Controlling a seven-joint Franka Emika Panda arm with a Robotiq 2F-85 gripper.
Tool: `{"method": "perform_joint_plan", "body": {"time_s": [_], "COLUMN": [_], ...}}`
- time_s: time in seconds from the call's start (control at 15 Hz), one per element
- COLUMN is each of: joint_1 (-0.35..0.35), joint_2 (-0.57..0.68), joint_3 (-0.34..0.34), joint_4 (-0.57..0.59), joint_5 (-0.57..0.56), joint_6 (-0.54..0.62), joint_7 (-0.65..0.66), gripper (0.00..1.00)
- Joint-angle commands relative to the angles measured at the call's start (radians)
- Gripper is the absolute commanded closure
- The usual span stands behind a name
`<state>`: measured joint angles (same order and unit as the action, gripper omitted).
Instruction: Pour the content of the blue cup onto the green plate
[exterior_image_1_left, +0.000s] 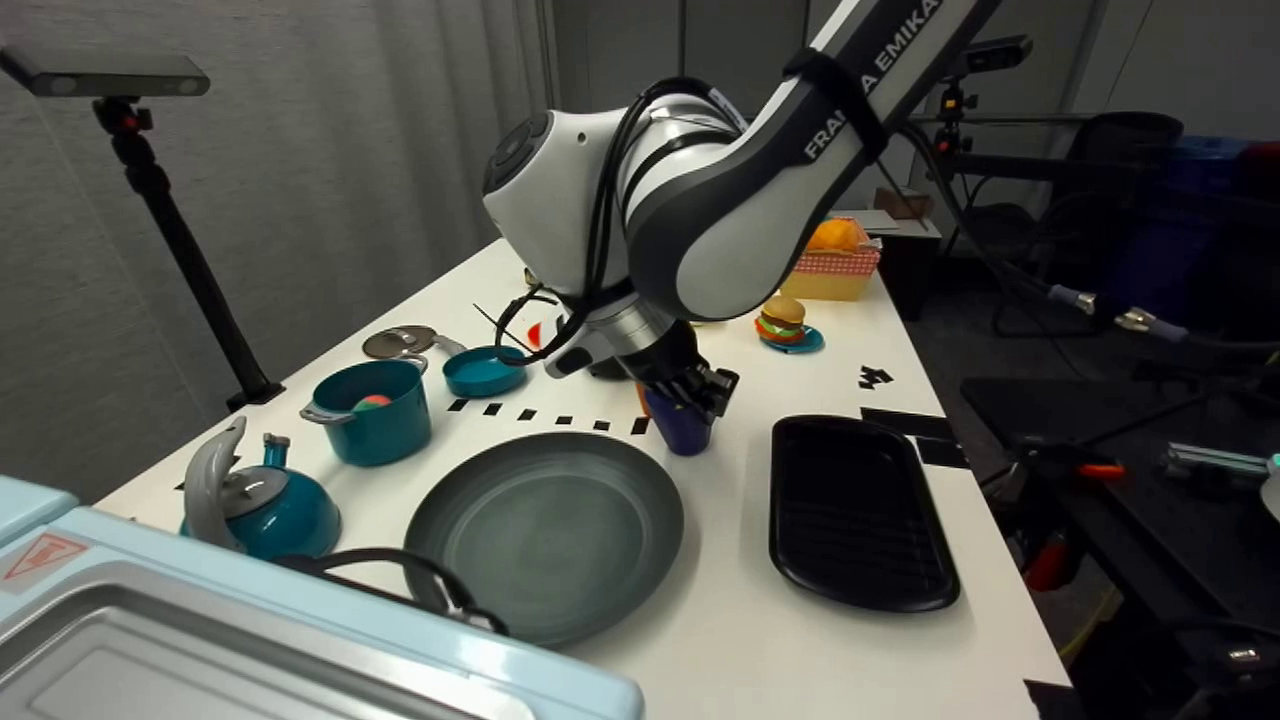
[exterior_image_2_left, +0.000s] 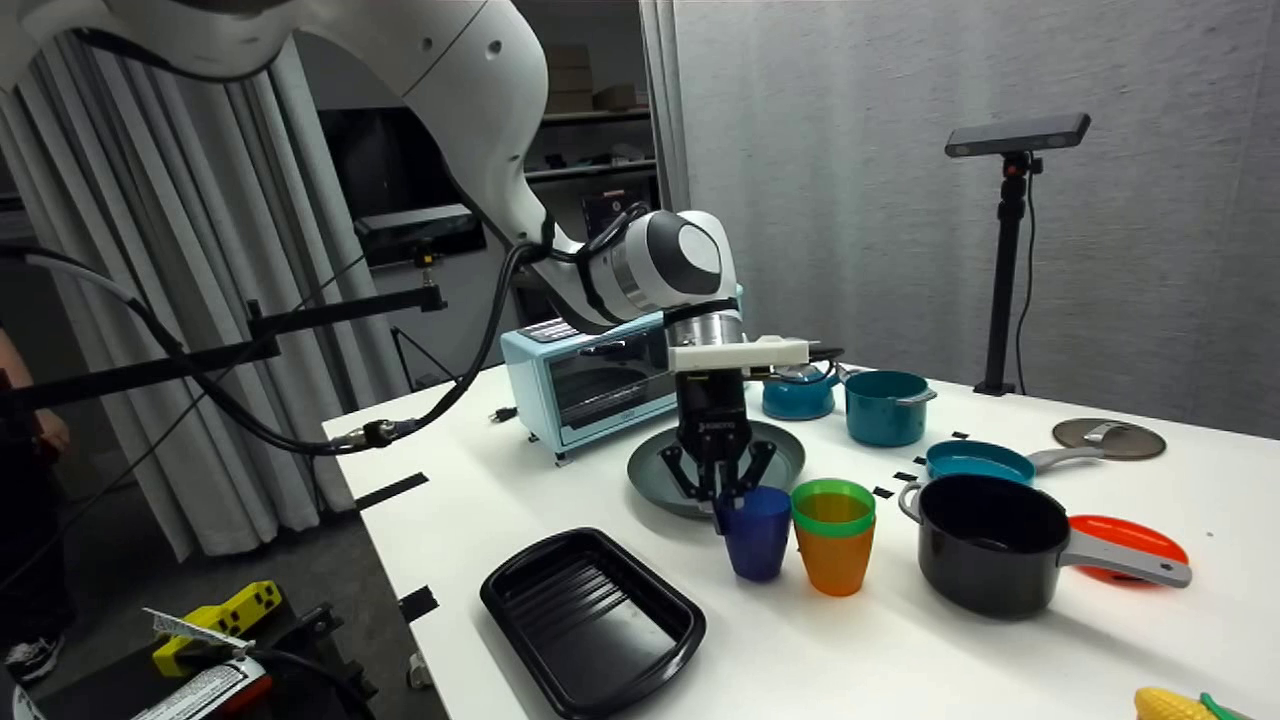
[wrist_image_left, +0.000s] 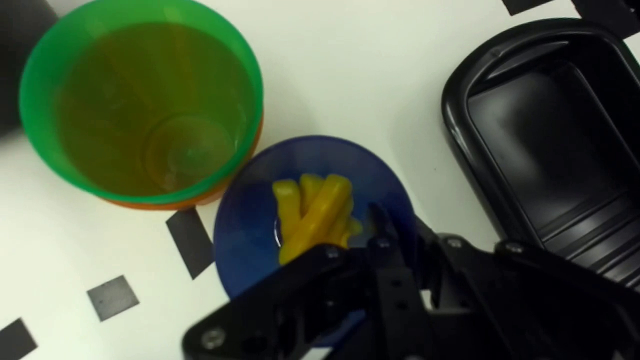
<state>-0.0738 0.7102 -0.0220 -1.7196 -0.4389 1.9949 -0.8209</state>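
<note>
The blue cup (wrist_image_left: 250, 250) stands upright on the white table. Inside it lies the content, several yellow pieces (wrist_image_left: 312, 215), seen from above in the wrist view. My gripper (wrist_image_left: 404, 227) is shut on the cup's wall on the side toward the black tray, one finger inside the rim and the other outside. In an exterior view the gripper (exterior_image_2_left: 722, 500) reaches down to the rim of the blue cup (exterior_image_2_left: 757, 548). The green plate (exterior_image_1_left: 545, 540) lies flat close by, between the cup and the toaster oven, with nothing on it.
A green cup (exterior_image_2_left: 833, 508) nested in an orange cup (exterior_image_2_left: 838, 565) stands right beside the blue cup. The black tray (exterior_image_1_left: 860, 510) lies on the opposite side. A black pot (exterior_image_2_left: 990, 550), teal pot (exterior_image_1_left: 380, 415), kettle (exterior_image_1_left: 285, 515) and light blue toaster oven (exterior_image_2_left: 610, 375) stand around.
</note>
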Motion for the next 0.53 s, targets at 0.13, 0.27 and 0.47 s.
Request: {"method": "perform_joint_plan", "body": {"time_s": [0.13, 0.27, 0.47], "joint_1": [0.001, -0.005, -0.013], "joint_2": [0.014, 0.014, 0.013], "joint_3": [-0.006, -0.001, 0.005], "joint_4": [0.019, 0.015, 0.008], "joint_5": [-0.078, -0.087, -0.077], "joint_6": [0.003, 0.026, 0.083], "joint_7": [-0.062, -0.092, -0.112], "gripper": [0.98, 0.98, 0.98]}}
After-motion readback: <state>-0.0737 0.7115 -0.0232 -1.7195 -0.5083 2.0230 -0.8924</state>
